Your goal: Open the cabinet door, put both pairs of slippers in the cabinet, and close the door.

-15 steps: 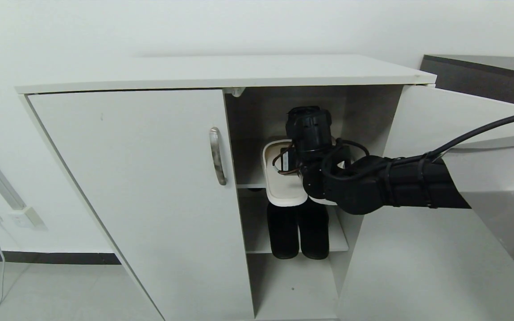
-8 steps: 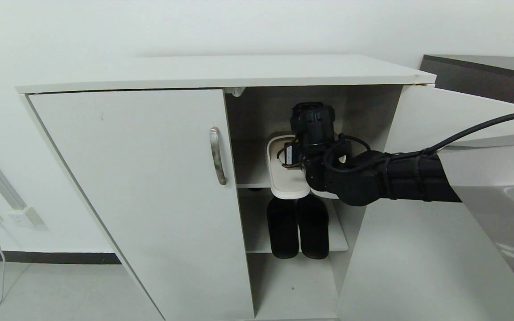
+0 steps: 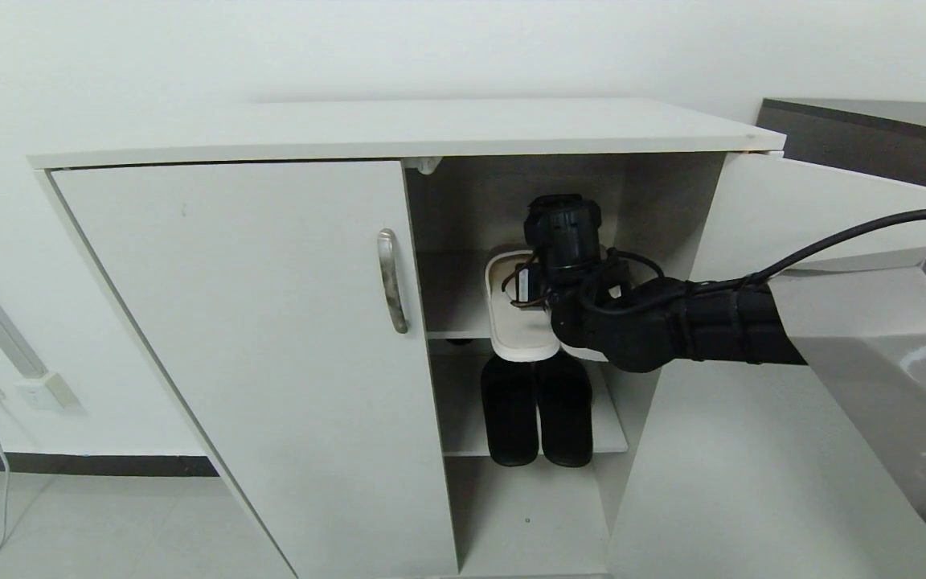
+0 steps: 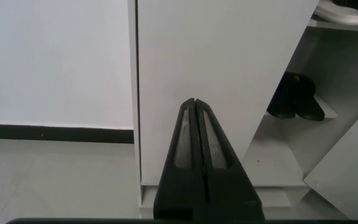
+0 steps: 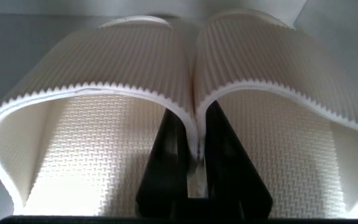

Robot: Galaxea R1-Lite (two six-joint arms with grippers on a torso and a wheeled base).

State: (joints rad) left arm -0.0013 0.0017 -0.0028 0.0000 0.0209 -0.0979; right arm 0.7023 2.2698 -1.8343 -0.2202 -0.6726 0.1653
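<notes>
Two cream slippers pinched as pair by right gripper, jaws narrow on touching inner strap edges. Held over upper shelf inside cabinet, heels past shelf front; resting or not, cannot tell. Black slippers on shelf below. Probably light, soft foam, ribbed, bendy straps; best gripped where straps meet. Left gripper closed, empty, facing left door.

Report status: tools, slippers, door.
Right tool shut on white slippers, at upper shelf inside cabinet. Left tool shut, empty, outside. Black slippers on shelf below; right door open, nothing in the way.
</notes>
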